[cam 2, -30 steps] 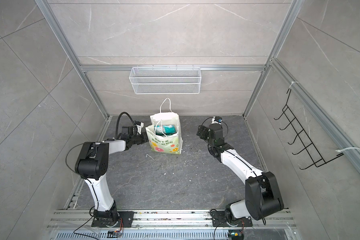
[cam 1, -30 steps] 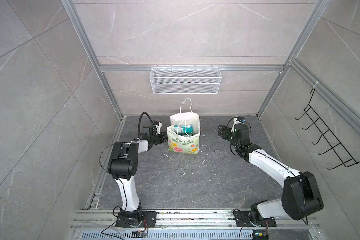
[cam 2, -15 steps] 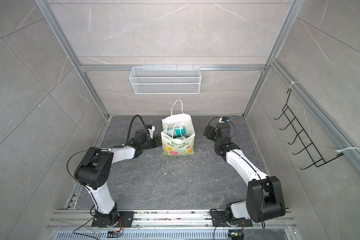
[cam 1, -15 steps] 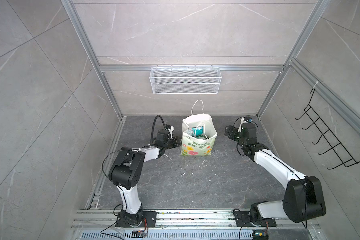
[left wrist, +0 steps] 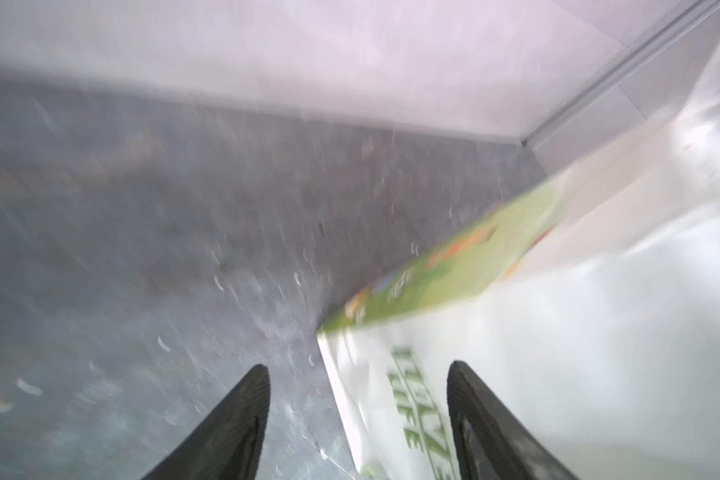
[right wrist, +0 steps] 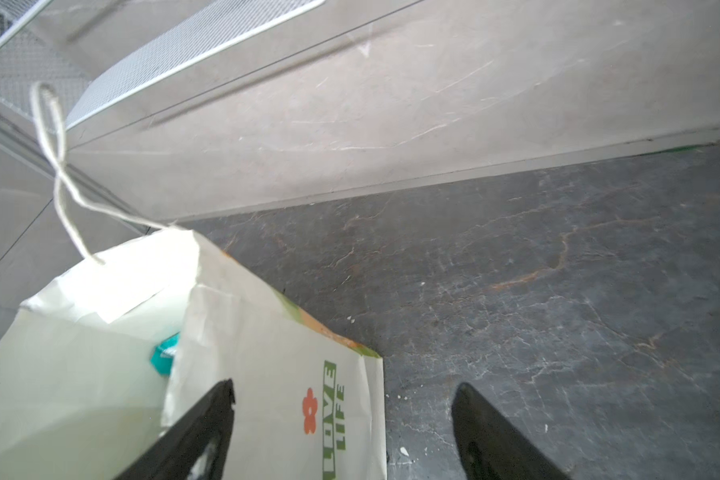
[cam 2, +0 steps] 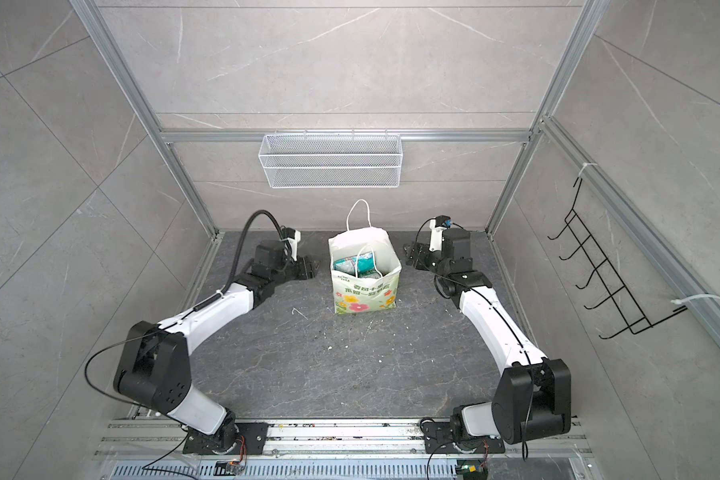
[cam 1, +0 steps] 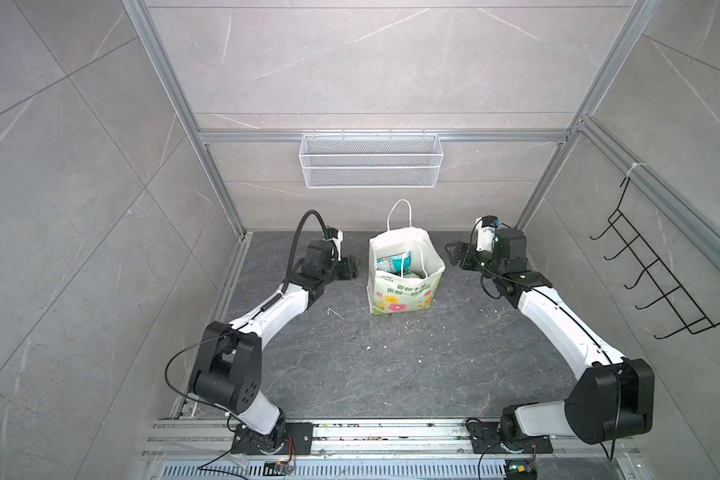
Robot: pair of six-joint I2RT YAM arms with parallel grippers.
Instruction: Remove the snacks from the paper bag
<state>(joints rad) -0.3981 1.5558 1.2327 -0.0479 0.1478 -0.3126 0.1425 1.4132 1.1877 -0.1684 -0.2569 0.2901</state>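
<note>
The white paper bag with its flower print stands upright and open at the back middle of the dark floor. The snacks show in its mouth: a teal packet, the others hidden beneath. My left gripper is raised above the floor just left of the bag, open and empty. On the bag's right, my right gripper is open, its fingers framing the "LOVE LIFE" side panel.
A white wire mesh basket hangs on the back wall above the bag. A black hook rack is on the right wall. White crumbs dot the floor. The back wall is close behind the bag.
The bag has slid right from the back left to the middle, with my left arm following it. My left jaws have spread wider. My right gripper has risen a little.
</note>
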